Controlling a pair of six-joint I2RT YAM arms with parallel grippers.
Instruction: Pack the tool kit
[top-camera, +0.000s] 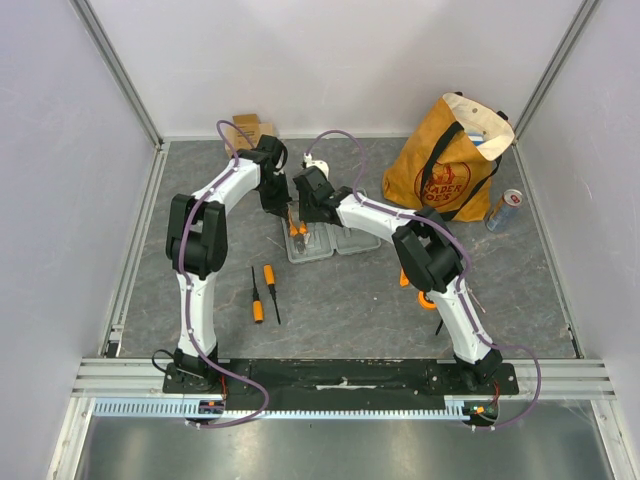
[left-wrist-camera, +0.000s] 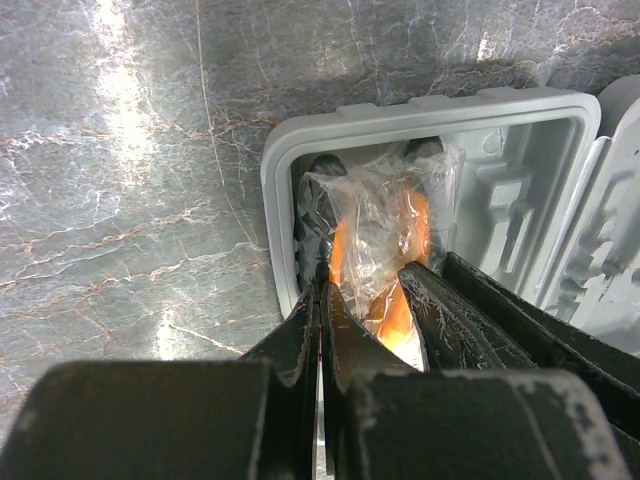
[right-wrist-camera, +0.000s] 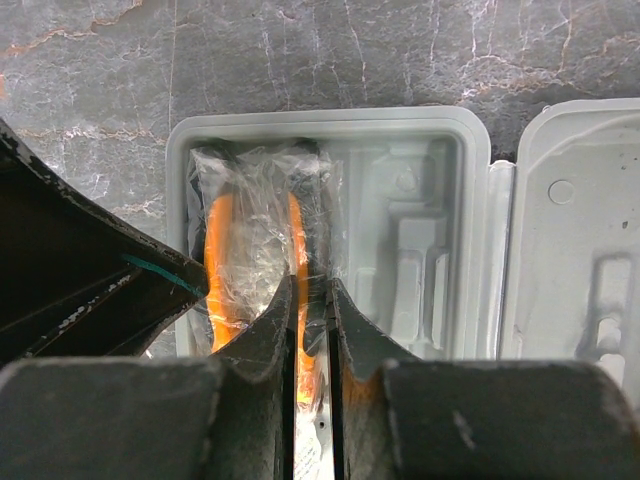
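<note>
Right wrist: right gripper pinches the bagged tool in the case; left gripper sits clenched beside it. The slick wrapping could slip, leaving the tool askew.

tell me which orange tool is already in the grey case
The plastic-wrapped orange tool lying in the open case. The left screwdriver and the right screwdriver lie on the table, outside it.

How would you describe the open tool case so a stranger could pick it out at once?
Start at the orange-brown tote bag at the back right. Look left to the middle of the table: the tool case lies open there. It alone is pale grey plastic with moulded slots, unlike the two orange-handled screwdrivers nearer the front.
</note>
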